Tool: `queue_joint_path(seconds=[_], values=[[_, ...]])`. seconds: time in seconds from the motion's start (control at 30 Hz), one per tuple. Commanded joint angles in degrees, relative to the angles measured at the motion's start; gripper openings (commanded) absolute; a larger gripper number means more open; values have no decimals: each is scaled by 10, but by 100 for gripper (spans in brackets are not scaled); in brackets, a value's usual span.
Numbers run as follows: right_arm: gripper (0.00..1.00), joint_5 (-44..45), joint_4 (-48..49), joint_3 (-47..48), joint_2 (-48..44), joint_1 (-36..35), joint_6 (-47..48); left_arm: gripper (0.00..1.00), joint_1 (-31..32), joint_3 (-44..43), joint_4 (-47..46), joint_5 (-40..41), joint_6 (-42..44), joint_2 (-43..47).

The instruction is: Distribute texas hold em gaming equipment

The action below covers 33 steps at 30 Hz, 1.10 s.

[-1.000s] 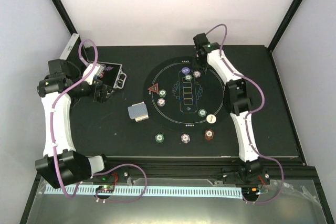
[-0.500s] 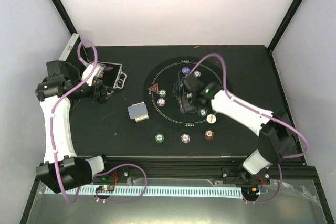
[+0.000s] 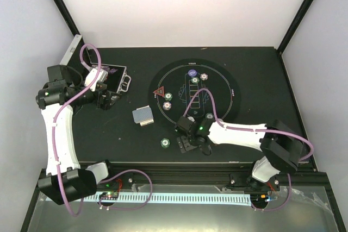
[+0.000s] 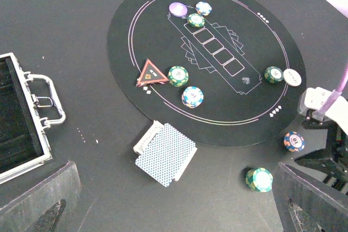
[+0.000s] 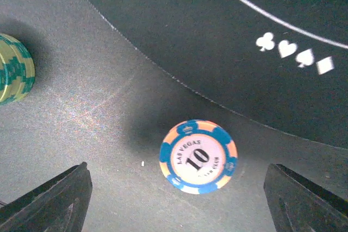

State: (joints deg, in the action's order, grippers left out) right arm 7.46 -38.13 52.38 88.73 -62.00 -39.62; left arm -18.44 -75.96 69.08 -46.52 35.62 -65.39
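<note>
- My right hand (image 3: 187,144) hovers just off the mat's (image 3: 224,85) near edge, fingers (image 5: 49,199) spread wide, gripping nothing.
- A blue-and-orange chip (image 5: 198,157) lies flat on the table (image 3: 261,69) beneath them, just outside the mat.
- My left hand (image 3: 106,100) is wide open and empty, well left of the mat.
- The card deck (image 3: 143,116) rests beside the mat's left edge.

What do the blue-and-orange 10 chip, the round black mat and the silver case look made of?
Blue-and-orange round poker chip: probably moulded plastic or clay composite, with a matte printed centre label. Round black mat with printed lines: thin matte sheet, felt or rubber, unclear which. Silver case: bright reflective frame and handle suggest metal.
</note>
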Motion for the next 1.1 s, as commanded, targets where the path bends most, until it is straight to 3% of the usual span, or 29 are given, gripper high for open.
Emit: queue_joint_path(seconds=[0.0,0.3,0.57,1.07], values=[[89,-2,26,-2,27,-10,-27,99,-5,-1,10,-17,11,9],[82,5,34,-15,64,-8,-25,99,-5,-3,11,-10,11,4],[56,4,35,-20,67,-6,-25,99,-6,-5,7,-8,9,-2],[52,14,2,2,48,0,-10,99,-6,-3,11,-10,11,-4]])
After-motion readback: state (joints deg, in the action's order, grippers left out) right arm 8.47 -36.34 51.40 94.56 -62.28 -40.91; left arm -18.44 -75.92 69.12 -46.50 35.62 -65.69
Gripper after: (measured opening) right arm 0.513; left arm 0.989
